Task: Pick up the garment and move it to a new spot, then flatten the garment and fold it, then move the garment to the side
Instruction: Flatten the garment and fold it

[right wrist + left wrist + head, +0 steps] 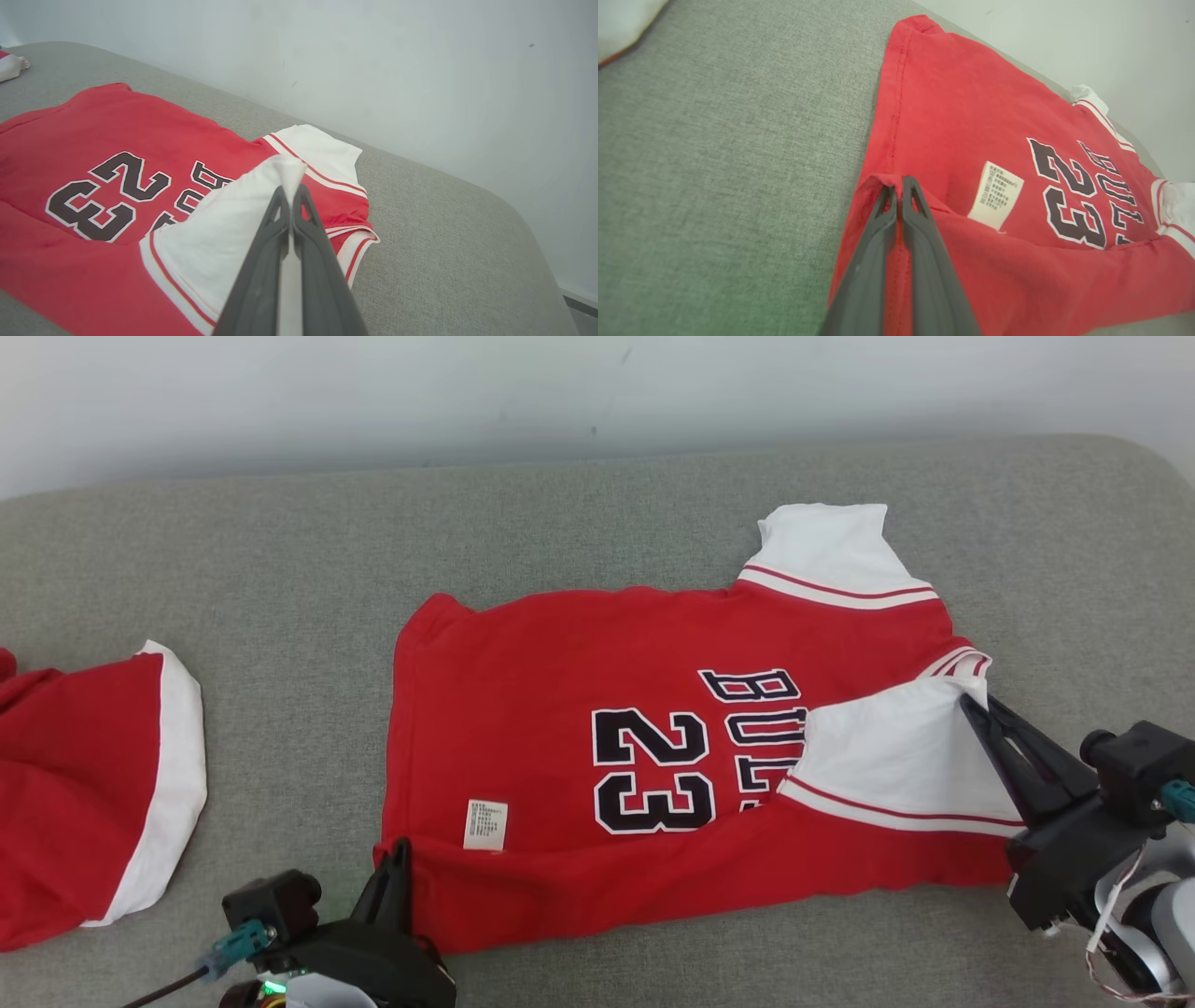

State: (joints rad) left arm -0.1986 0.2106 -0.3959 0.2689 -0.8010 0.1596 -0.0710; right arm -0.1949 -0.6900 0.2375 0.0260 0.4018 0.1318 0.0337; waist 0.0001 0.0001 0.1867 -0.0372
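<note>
The garment (pixel 560 691) is a red jersey with white sleeves and a black "23", spread on the grey cushion with its near edge folded up over the body. My left gripper (pixel 401 847) is shut on the red hem corner (pixel 896 182) at the jersey's lower left. My right gripper (pixel 971 700) is shut on the tip of the near white sleeve (pixel 287 170), which is drawn over the lettering. The far white sleeve (pixel 826 551) lies flat at the back. A white care label (pixel 995 195) shows beside the left fingers.
A second red and white garment (pixel 93 784) lies at the left edge of the grey cushion (pixel 280 569). A pale wall (pixel 597 392) runs behind the cushion. Bare cushion stretches between the two garments and to the right of the jersey.
</note>
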